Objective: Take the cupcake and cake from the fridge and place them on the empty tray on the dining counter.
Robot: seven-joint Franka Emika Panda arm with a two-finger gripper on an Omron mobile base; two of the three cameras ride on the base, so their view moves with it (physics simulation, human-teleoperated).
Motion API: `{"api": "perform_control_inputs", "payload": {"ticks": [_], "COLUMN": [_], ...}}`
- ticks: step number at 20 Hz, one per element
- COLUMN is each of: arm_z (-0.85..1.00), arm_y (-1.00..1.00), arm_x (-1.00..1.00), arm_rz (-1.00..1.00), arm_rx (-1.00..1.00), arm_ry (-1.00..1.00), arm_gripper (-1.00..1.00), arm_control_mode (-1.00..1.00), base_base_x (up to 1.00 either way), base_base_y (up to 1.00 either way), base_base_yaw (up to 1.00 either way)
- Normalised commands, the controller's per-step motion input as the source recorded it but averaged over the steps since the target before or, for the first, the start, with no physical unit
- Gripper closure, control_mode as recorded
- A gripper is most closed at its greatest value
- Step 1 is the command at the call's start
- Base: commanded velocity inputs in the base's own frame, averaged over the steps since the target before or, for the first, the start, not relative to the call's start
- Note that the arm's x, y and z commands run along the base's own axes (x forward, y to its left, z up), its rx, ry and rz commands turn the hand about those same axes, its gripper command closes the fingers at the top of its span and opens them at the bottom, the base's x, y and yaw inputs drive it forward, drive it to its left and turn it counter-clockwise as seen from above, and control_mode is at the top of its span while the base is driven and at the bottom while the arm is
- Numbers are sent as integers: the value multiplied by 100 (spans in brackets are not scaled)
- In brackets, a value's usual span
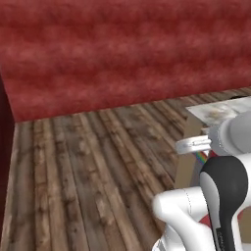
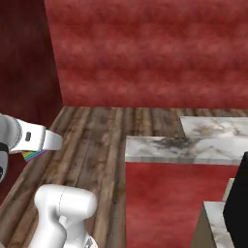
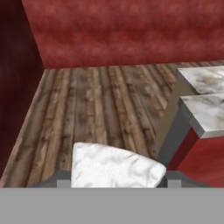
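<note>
The cake [image 3: 114, 168] sits between the claw's [image 3: 116, 181] fingers in the hand view, its white top facing up, so one fetch looks done and the carry is under way. In the right base view its rainbow side [image 2: 32, 155] peeks from under the hand, over the wooden floor [image 1: 88, 166]. Placement is not yet done, and the cupcake run presumably remains. The arm is held level and low, hand pointing forward, with the marble surface [image 2: 184, 147] off to the right (no tray visible yet).
</note>
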Motion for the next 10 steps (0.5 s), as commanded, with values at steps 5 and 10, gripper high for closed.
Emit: {"api": "perform_control_inputs", "payload": {"ticks": [5,10], "arm_z": [0,0], "arm_y": [0,0], "arm_x": [0,0], "arm_rz": [0,0], "arm_rx": [0,0], "arm_ry": [0,0], "arm_gripper": [100,100], "arm_control_mode": [100,100], "base_base_x": [81,79], "base_base_y": [0,14], "base_base_yaw": [-46,-52]}}
